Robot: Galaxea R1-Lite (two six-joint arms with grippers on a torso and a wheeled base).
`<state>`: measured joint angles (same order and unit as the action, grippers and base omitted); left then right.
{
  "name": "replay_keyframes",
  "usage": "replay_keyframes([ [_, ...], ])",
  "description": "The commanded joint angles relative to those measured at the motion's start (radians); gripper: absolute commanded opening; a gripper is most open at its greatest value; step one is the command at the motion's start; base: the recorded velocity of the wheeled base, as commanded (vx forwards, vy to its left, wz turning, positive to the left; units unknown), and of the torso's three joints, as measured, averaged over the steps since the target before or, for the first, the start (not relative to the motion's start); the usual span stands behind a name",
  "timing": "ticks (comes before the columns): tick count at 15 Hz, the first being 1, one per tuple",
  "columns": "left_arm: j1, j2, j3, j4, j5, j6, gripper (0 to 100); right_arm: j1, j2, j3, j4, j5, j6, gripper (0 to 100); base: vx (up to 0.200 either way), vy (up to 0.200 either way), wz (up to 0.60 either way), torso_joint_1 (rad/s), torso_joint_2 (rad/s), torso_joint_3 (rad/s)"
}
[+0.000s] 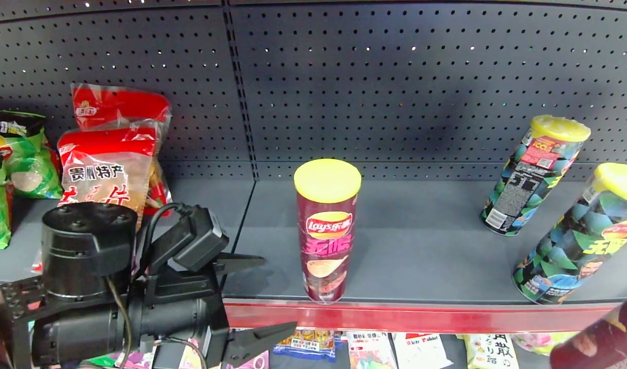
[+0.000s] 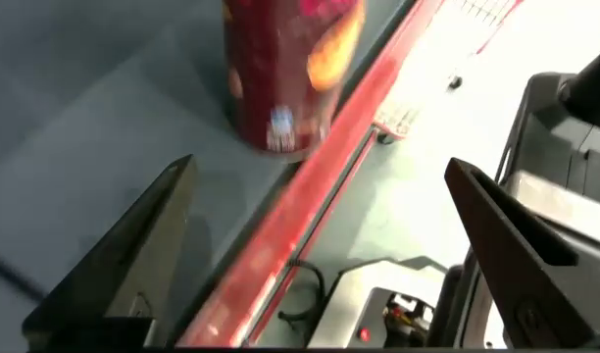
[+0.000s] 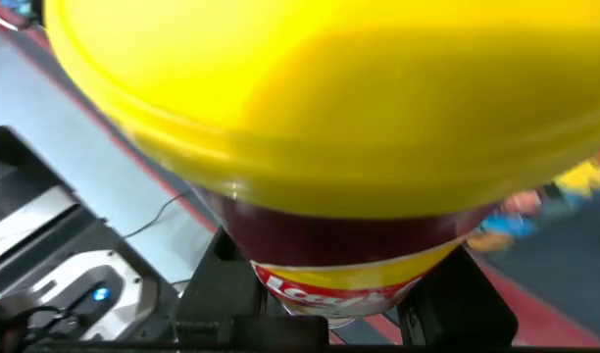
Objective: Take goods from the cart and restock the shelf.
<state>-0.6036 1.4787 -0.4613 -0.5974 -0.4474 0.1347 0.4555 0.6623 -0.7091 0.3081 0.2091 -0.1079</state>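
A maroon chip can [image 1: 326, 230] with a yellow lid stands upright near the front edge of the grey shelf [image 1: 421, 246]. My left gripper [image 1: 280, 293] is open just left of it at the shelf's red front rim, empty. In the left wrist view the same can [image 2: 280, 78] stands beyond the spread gripper [image 2: 320, 245]. My right gripper [image 3: 339, 294] is shut on a second maroon can [image 3: 329, 147] with a yellow lid; that can's body [image 1: 600, 341] shows low at the right, below the shelf rim.
Two green-and-black cans [image 1: 533, 174] [image 1: 574, 236] stand tilted at the shelf's right. Red snack bags [image 1: 108, 159] and green bags [image 1: 11, 164] fill the left section. A perforated back panel [image 1: 395, 92] closes the rear. Packets [image 1: 369, 348] lie on the lower shelf.
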Motion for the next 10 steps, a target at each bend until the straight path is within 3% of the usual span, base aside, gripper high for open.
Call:
replay_keyframes([
  [1,0.001,-0.052,0.026,0.001,0.007,-0.001,100,0.068,0.163,-0.096,-0.003,-0.001,0.0,0,0.0,0.0,0.0,0.0,0.0,0.0],
  [10,0.001,-0.051,0.026,0.002,0.026,-0.003,100,0.218,0.379,-0.283,-0.004,-0.099,0.004,0,0.0,0.0,0.0,0.0,0.0,0.0],
])
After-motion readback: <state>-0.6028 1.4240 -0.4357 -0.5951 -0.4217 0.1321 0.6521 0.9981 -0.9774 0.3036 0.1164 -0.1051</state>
